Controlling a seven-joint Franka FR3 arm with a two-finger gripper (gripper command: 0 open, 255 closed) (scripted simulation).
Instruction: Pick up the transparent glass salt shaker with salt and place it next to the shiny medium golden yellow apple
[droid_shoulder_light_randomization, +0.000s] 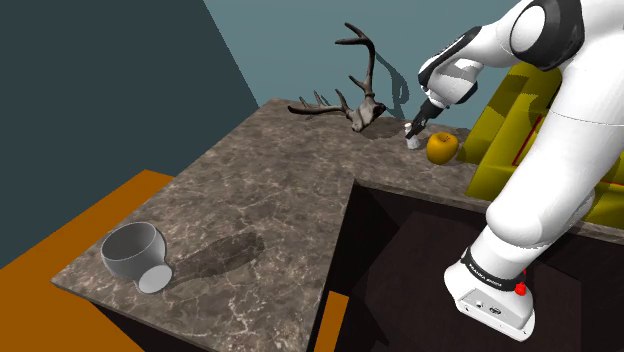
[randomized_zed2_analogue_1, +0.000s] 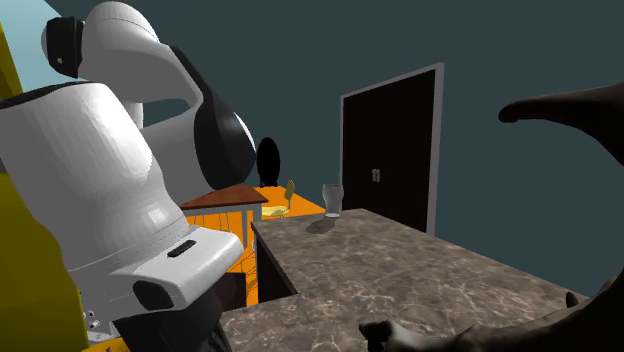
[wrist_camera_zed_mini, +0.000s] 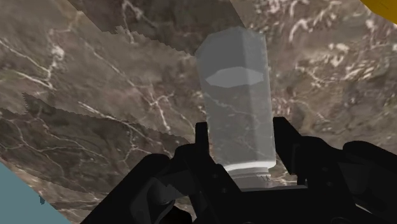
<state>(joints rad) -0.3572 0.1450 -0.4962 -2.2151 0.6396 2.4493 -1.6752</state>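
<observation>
- The counter (droid_shoulder_light_randomization: 250, 180) is brown veined stone in an L shape. In the shoulder view its broad arm runs from the lower left up to the upper middle of the frame.
- Its inner corner sits at the middle of that frame. There the edge drops to a dark recess in the lower middle.
- The middle stretch of the counter is bare. A grey cup (droid_shoulder_light_randomization: 135, 255) stands near its lower-left corner, close to both edges.
- In the second exterior view the cup (randomized_zed2_analogue_1: 332, 199) is upright at the far end of the counter (randomized_zed2_analogue_1: 400, 270). A black double door (randomized_zed2_analogue_1: 390, 150) stands behind it.
- Dark antlers (droid_shoulder_light_randomization: 350, 100) lie at the upper middle of the shoulder view, just left of the tool (droid_shoulder_light_randomization: 413, 133).
- A yellow frame (droid_shoulder_light_randomization: 500, 120) rises at the upper right behind the apple (droid_shoulder_light_randomization: 441, 147), closing off that side.
- The orange floor (droid_shoulder_light_randomization: 60, 230) shows below the counter's left edge.
- The tool is clenched on the salt shaker (wrist_camera_zed_mini: 238, 108). In the wrist view its black fingers (wrist_camera_zed_mini: 201, 137) press the clear body on both sides, just above the pale cap.
- The body points away from the tool toward the counter (wrist_camera_zed_mini: 95, 95). Whether it touches the stone cannot be told.
- In the shoulder view the salt shaker (droid_shoulder_light_randomization: 413, 144) is just left of the apple, under the tool.
- A curve of the apple (wrist_camera_zed_mini: 383, 6) shows in the wrist view's upper right corner.
</observation>
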